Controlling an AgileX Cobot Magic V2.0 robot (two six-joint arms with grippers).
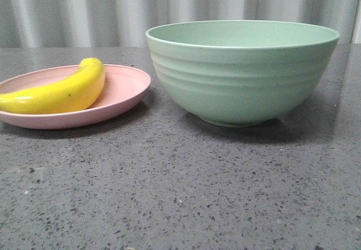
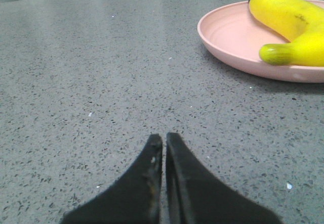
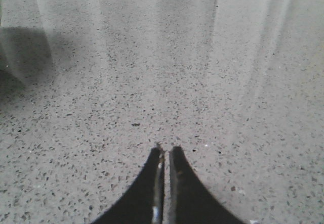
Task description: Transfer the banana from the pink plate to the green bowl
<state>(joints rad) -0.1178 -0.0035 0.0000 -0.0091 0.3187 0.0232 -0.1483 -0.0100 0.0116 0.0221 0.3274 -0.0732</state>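
The yellow banana lies on the pink plate at the left of the front view. The mint-green bowl stands to the plate's right, upright; only part of its inside shows. In the left wrist view the banana and the plate lie ahead and off to one side of my left gripper, which is shut, empty and low over the bare table. My right gripper is shut and empty over bare table. Neither gripper shows in the front view.
The table is dark grey speckled stone. A pale pleated curtain hangs behind it. A dark shadow lies at one edge of the right wrist view.
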